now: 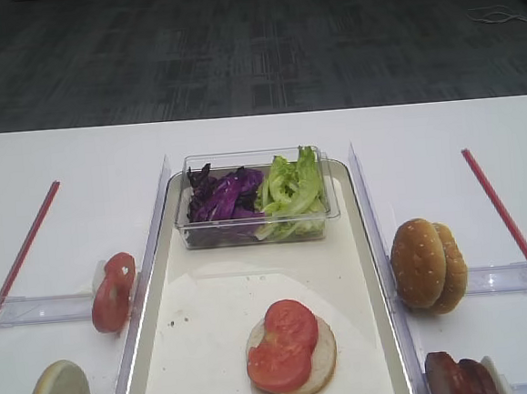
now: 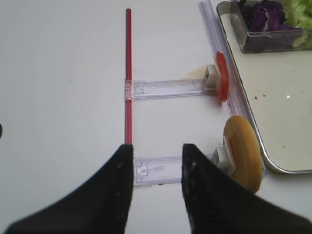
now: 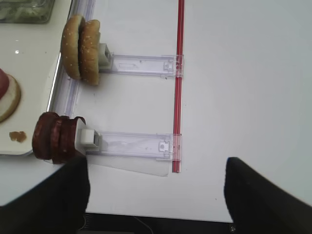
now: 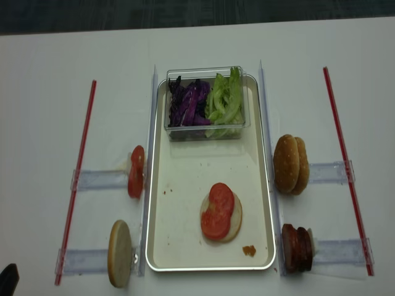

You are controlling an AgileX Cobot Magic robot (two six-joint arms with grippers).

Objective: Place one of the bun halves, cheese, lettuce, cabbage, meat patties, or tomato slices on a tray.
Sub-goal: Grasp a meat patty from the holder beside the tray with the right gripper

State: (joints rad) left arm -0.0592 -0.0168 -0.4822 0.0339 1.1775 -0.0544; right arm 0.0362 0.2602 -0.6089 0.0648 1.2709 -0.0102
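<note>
On the cream tray (image 1: 167,300) (image 4: 185,237) a bun half topped with two tomato slices (image 1: 291,345) (image 4: 220,213) lies flat. Two bun halves (image 3: 80,48) (image 4: 291,164) and the meat patties (image 3: 53,138) (image 4: 296,248) stand on edge right of the tray. On its left stand a tomato slice (image 2: 222,76) (image 4: 136,171) and another bun half (image 2: 242,151) (image 4: 120,253). Cabbage (image 1: 222,196) and lettuce (image 1: 292,187) fill a clear box. My right gripper (image 3: 156,195) is wide open over bare table near the patties. My left gripper (image 2: 157,148) is open above a clear rail. I make out no cheese.
Clear plastic rails (image 4: 99,179) (image 4: 336,171) and red strips (image 4: 79,166) (image 4: 342,160) lie on the white table on both sides of the tray. A small brown crumb (image 4: 249,250) sits at the tray's near right corner. A thin pale sheet (image 3: 131,168) lies under the patty rail.
</note>
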